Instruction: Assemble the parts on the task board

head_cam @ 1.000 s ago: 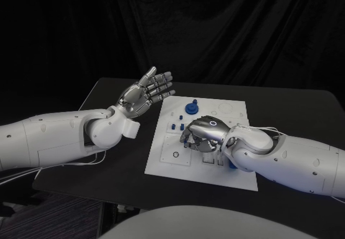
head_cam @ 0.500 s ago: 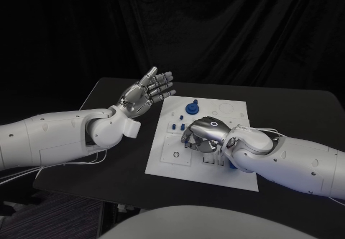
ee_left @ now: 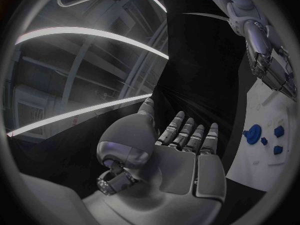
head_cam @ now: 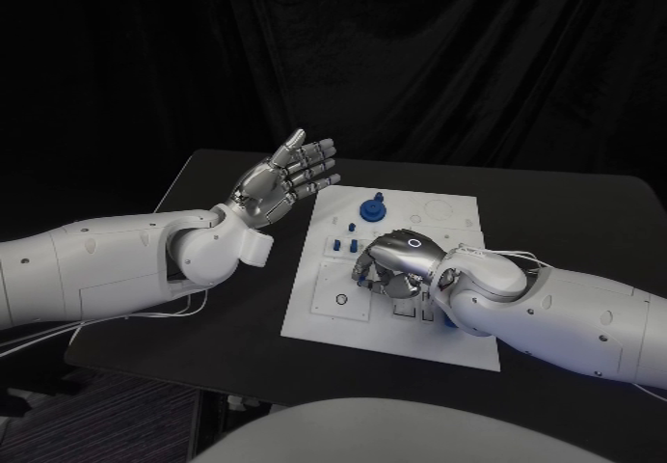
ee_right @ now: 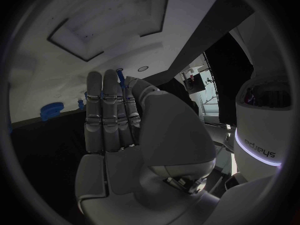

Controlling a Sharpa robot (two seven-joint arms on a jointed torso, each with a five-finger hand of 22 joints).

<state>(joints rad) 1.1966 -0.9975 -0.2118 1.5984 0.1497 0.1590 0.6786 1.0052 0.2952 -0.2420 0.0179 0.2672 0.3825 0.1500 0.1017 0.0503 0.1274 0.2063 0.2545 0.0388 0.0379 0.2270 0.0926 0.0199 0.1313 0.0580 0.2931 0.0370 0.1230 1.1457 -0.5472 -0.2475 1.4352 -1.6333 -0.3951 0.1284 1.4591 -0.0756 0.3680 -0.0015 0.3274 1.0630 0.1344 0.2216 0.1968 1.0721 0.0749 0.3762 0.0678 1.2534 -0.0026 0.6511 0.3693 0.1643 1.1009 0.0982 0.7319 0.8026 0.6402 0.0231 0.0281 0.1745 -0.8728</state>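
The white task board (head_cam: 459, 338) lies in the middle of the black table. At its far end stands a round blue part (head_cam: 371, 207), with small blue pegs (head_cam: 338, 247) beside it. My right hand (head_cam: 396, 260) is low over the board's middle, fingers curled down onto it. In the right wrist view its fingertips (ee_right: 109, 77) and thumb pinch a small blue part (ee_right: 120, 71) against the board (ee_right: 156, 45). My left hand (head_cam: 285, 178) is raised off the board's far left corner, flat and open, holding nothing. The left wrist view shows that hand (ee_left: 181, 140) and the round blue part (ee_left: 252, 134).
A blue piece (head_cam: 452, 324) peeks out by my right wrist. The board has empty recesses and holes, one ring hole (head_cam: 340, 300) at its near left. Black table (head_cam: 208, 318) surrounds the board, and my right forearm (head_cam: 556, 318) covers part of the right edge.
My right hand has shifted slightly nearer and its fingers have stayed curled over the board. The left hand has stayed still.
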